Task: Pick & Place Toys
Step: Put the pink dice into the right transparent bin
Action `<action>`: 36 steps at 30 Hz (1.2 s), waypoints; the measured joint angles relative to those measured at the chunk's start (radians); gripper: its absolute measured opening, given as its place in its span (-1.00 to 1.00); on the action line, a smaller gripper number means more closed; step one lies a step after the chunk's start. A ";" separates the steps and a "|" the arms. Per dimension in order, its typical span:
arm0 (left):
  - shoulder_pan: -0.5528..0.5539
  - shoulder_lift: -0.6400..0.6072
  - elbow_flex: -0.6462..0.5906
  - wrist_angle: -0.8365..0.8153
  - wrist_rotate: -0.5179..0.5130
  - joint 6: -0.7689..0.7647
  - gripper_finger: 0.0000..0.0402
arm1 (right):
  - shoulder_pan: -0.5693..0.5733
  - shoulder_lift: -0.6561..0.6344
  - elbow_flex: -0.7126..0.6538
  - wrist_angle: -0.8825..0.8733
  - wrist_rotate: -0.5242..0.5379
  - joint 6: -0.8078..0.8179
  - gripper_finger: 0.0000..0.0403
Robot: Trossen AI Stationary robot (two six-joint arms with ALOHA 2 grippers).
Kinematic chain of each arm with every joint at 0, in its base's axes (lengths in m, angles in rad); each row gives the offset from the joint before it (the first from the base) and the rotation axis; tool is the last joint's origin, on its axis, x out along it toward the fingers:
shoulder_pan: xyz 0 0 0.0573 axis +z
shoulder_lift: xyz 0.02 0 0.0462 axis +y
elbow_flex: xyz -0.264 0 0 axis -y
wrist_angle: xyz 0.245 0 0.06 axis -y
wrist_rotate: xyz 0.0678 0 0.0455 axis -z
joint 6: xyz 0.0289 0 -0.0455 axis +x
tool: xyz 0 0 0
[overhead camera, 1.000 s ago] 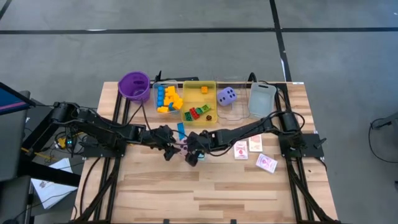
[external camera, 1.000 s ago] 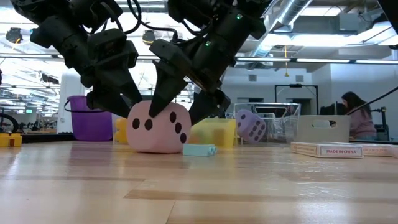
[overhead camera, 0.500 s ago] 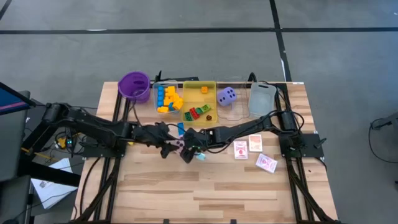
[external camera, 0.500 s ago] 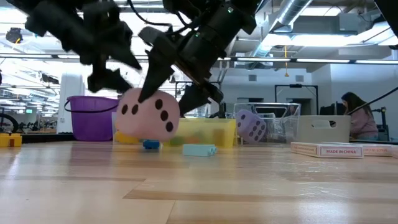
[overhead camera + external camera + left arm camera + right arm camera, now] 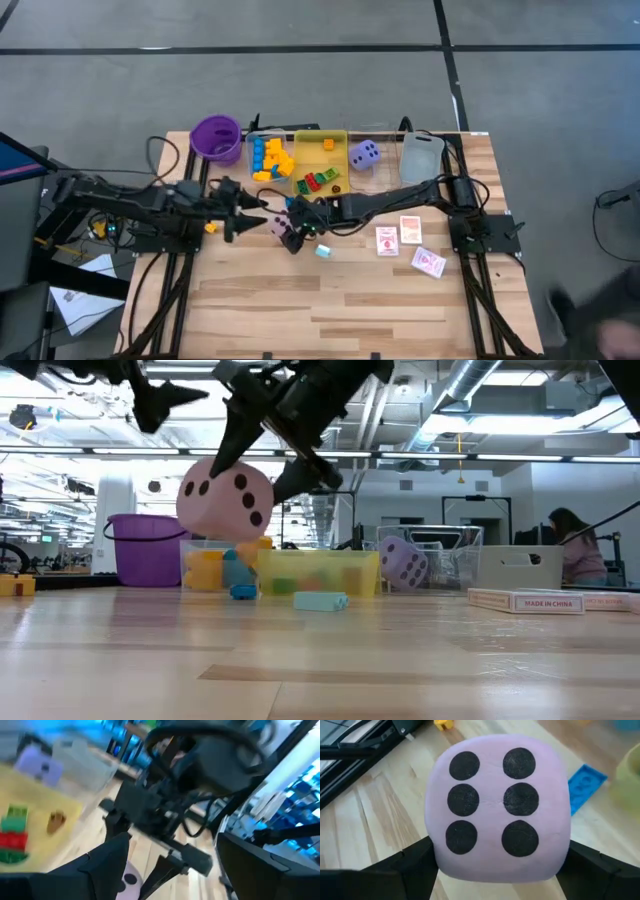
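Gripping the pink die [image 5: 225, 496] between its two dark fingers, the right end effector [image 5: 289, 232] holds it clear of the table [image 5: 330, 300], lifted well above the wood in the low view; the right wrist view shows the six-dot face [image 5: 495, 815] filling the gap between the fingers, which press on opposite sides. The left end effector [image 5: 243, 210] sits just beside it toward the table's left side, its fingers parted and holding nothing. On the wood below and near the die lie a light blue block [image 5: 320, 600] and a longer dark blue block [image 5: 243, 592], with a small yellow block [image 5: 211, 227] under the left arm. Along the far edge stand the purple cup [image 5: 216, 137], a clear tray with yellow and blue blocks [image 5: 268, 160], a yellow tray [image 5: 335, 138] holding red, green and orange blocks, the purple die [image 5: 364, 154] and a grey tray [image 5: 421, 158]. Three red-patterned cards [image 5: 400, 237] lie on the table's right part. A person [image 5: 570, 545] sits in the room beyond.
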 joint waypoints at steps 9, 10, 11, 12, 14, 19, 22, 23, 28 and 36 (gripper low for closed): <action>0.000 -0.116 0.000 -0.033 -0.019 0.034 0.48 | -0.058 -0.002 0.189 -0.264 0.088 -0.003 0.60; 0.000 -0.116 0.000 -0.044 -0.019 0.034 0.48 | -0.065 -0.002 0.213 -0.297 0.100 -0.003 0.60; 0.000 -0.114 0.000 -0.054 -0.019 0.034 0.48 | -0.072 -0.002 0.237 -0.333 0.108 -0.003 0.60; 0.000 -0.112 0.000 -0.067 -0.019 0.034 0.48 | -0.080 -0.002 0.262 -0.368 0.118 -0.003 0.60; 0.000 -0.101 0.000 -0.094 -0.020 0.034 0.48 | -0.093 -0.002 0.312 -0.440 0.150 -0.002 0.60; 0.000 -0.061 0.000 -0.149 -0.022 0.035 0.48 | -0.128 -0.003 0.440 -0.661 0.241 0.021 0.60; 0.000 -0.026 0.000 -0.147 -0.022 0.040 0.48 | -0.148 -0.003 0.506 -0.815 0.297 0.067 0.60; 0.000 -0.015 0.000 -0.144 -0.022 0.041 0.48 | -0.154 -0.003 0.525 -0.871 0.312 0.085 0.60; 0.000 0.049 0.000 -0.123 -0.022 0.041 0.48 | -0.185 -0.005 0.560 -1.114 0.326 0.193 0.60; 0.000 0.136 0.000 -0.102 -0.022 0.043 0.48 | -0.220 -0.009 0.537 -1.117 0.312 0.218 0.60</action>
